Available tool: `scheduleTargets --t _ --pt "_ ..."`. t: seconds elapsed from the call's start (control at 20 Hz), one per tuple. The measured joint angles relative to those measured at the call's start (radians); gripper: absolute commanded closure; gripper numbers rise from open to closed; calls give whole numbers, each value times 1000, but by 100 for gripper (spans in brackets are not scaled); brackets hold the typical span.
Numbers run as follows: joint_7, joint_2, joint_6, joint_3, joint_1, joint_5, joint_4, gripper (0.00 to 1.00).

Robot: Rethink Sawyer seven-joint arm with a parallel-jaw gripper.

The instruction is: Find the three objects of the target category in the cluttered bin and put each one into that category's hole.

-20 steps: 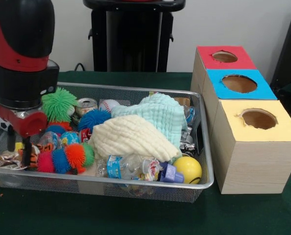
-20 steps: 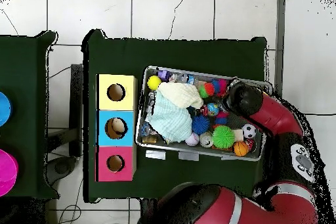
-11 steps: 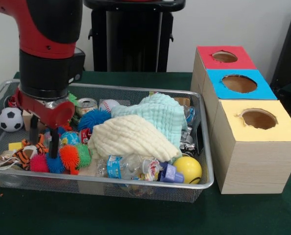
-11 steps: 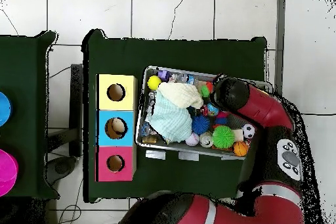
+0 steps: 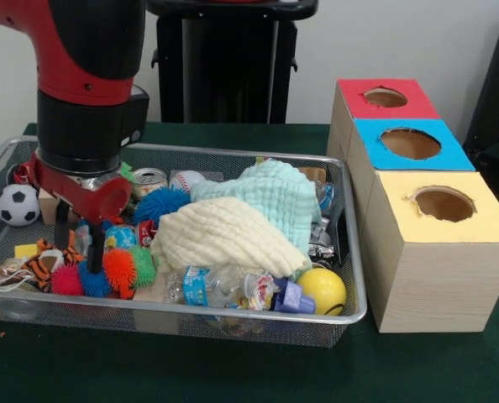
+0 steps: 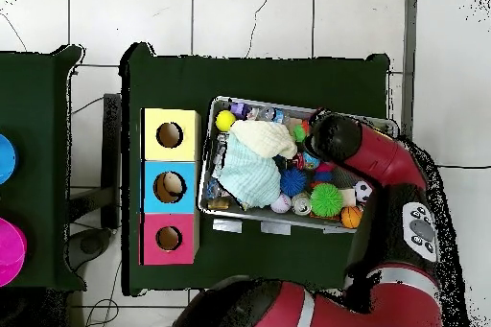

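The table (image 5: 233, 369) has a dark green cover and carries everything. On it stand three wooden boxes in a row, each with a round hole on top: the yellow box (image 5: 438, 252), the blue box (image 5: 411, 144) and the red box (image 5: 384, 98). In the overhead view something pale seems to lie inside the blue box's hole.

Just beside the boxes is the wire bin (image 5: 354, 277), very full. The red and black arm (image 5: 86, 92) comes down into the bin at the end far from the boxes. In the middle of the bin lie a cream cloth (image 5: 224, 235) and a mint cloth (image 5: 275, 193), and they hide what is under them.

The gripper (image 5: 76, 252) has its two dark fingers (image 5: 96, 254) spread a little, down among the spiky rubber balls (image 5: 119, 267). I cannot see that it pinches anything yet. The task does not name the category, but I think these small balls are what it looks for. A soccer ball (image 5: 17, 204) and a yellow ball (image 5: 321, 290) are also there.

The risk I see: the spiky balls touch each other and a striped toy (image 5: 44, 260), so the fingers may catch two things together, or a soft ball may slip out on the way to the boxes.
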Motion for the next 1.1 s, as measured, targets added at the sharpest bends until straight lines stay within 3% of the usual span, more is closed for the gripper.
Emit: scheduleTargets --t 0.5,1.1 --pt "0 43 6 -61 10 0 0 0" --pt "0 78 97 -165 68 1 -1 0"
